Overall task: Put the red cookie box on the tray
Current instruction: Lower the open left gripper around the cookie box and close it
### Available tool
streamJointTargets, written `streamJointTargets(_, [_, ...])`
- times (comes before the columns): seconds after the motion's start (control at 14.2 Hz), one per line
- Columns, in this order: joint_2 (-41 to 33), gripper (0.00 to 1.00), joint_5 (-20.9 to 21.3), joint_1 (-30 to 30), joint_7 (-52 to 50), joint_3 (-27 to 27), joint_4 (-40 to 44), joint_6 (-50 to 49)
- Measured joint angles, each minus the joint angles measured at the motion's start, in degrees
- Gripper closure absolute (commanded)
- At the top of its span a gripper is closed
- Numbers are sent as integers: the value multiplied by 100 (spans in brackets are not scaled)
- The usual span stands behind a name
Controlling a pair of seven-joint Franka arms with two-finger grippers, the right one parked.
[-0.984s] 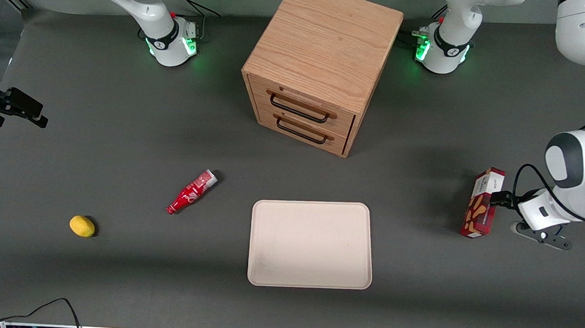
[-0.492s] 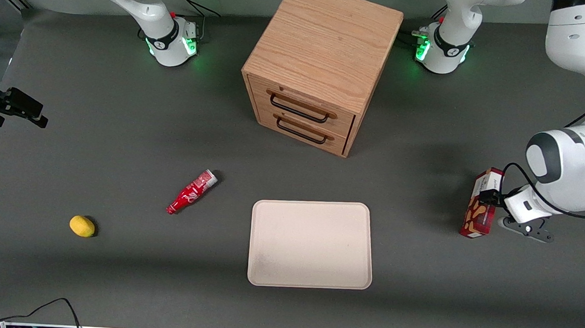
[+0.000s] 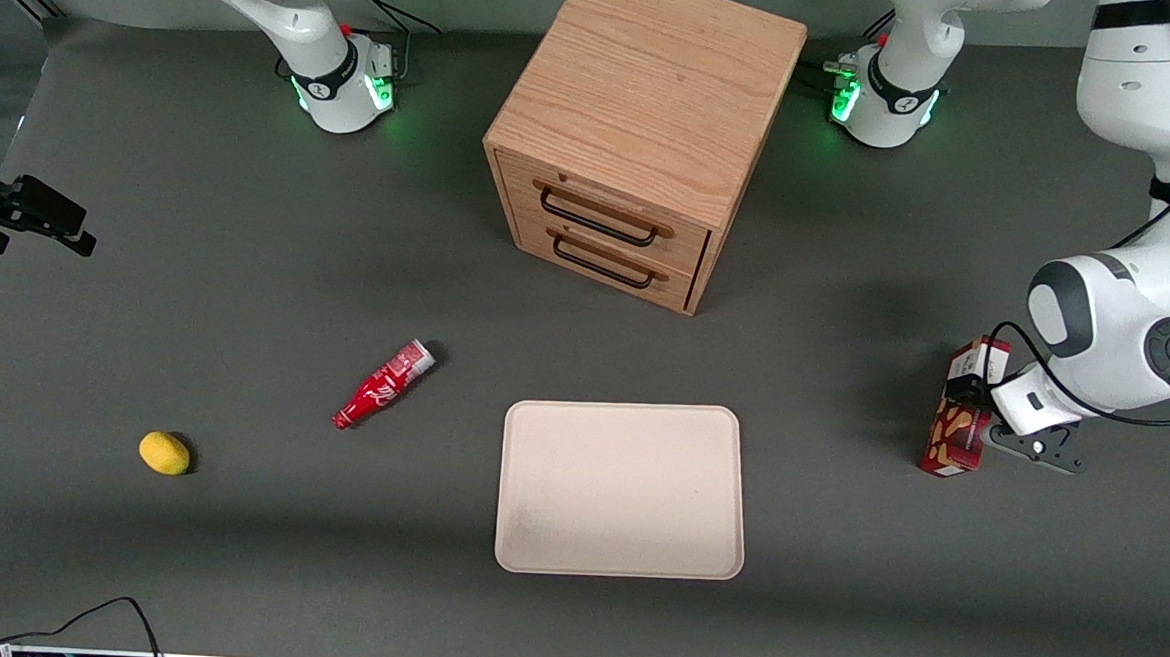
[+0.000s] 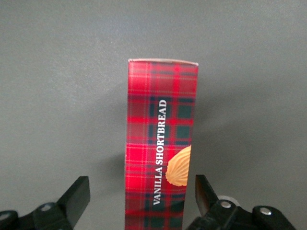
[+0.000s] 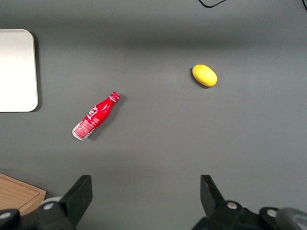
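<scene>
The red cookie box (image 3: 960,422) lies on the gray counter (image 3: 249,251) toward the working arm's end, well apart from the tray (image 3: 622,489). It is long and narrow. Its white end panel points away from the front camera, and its tartan end with the cookie pictures points toward that camera. In the left wrist view the red cookie box (image 4: 160,143) shows its tartan side with the words "VANILLA SHORTBREAD" and part of a tan cookie picture.

The gripper (image 3: 972,391) is over the box, at the part near the white end. In the left wrist view the gripper (image 4: 141,196) has its jaws wide open, and the box passes between the two black fingers (image 4: 76,196). One finger stands clearly apart from the box's side. The second finger is just beside the box's edge, and I cannot tell if it touches. The jaws hold nothing.

The tray is cream-beige, with rounded corners and a low rim. It lies flat on the counter, nearer to the front camera than the wooden drawer cabinet (image 3: 645,136). The cabinet has two drawers with dark handles, and they face the front camera.

A small red bottle (image 3: 384,384) lies on its side near the tray, toward the parked arm's end. A yellow lemon (image 3: 164,453) lies still more toward that end.
</scene>
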Motion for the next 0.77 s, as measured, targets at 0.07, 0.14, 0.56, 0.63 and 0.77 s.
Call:
streamJointTargets(0.07, [0,23,-7,-1,2,-1,-38,41])
streamJointTargets(0.14, [0,37,-35,-1,7,-1,-57,51])
streamJointTargets(0.56, [-4,100,-289,-1,293,4,-60,58])
streamJointTargets(0.63, [-4,100,-292,-1,299,5,-60,57])
streamJointTargets(0.77, [-9,100,-301,-12,314,1,-57,57])
